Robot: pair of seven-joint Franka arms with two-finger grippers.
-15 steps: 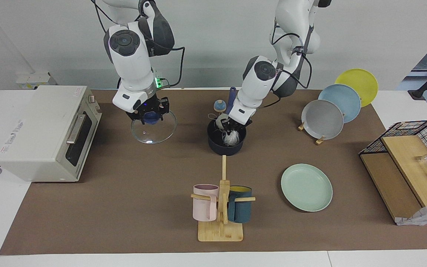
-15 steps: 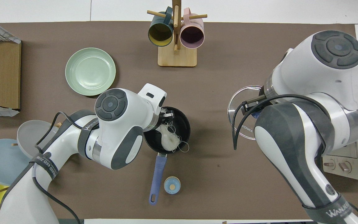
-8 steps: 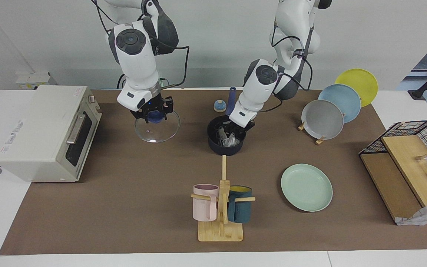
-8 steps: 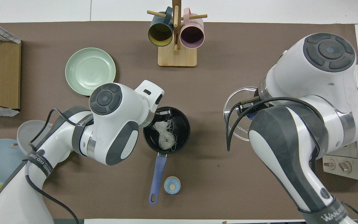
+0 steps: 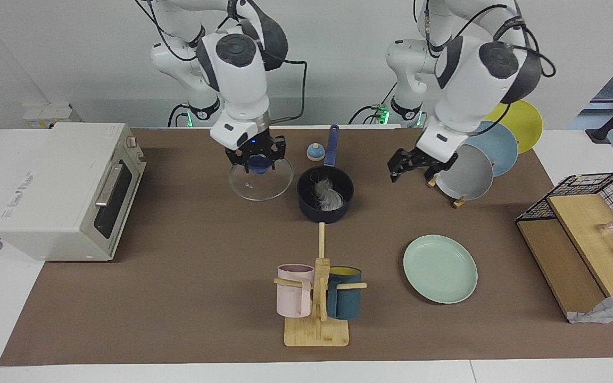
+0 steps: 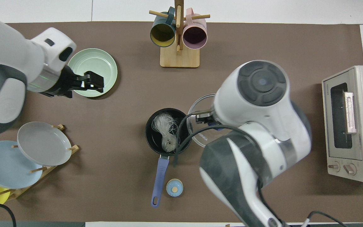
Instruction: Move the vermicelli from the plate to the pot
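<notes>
Overhead view showed the vermicelli [image 6: 166, 130] lying in the pot [image 6: 152, 142] at mid-frame, the plate [image 6: 106, 61] bare, the left gripper [image 5: 412, 166] empty with jaws apart, and the right gripper [image 5: 256, 155] clamping the glass lid's [image 5: 274, 187] knob, presumably to cover the pot.

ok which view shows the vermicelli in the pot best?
Overhead: it looks straight down into the pot, so the whole white vermicelli tangle shows on the black bottom. The facing view shows it at a slant, the pot's wall hiding its lower part.
</notes>
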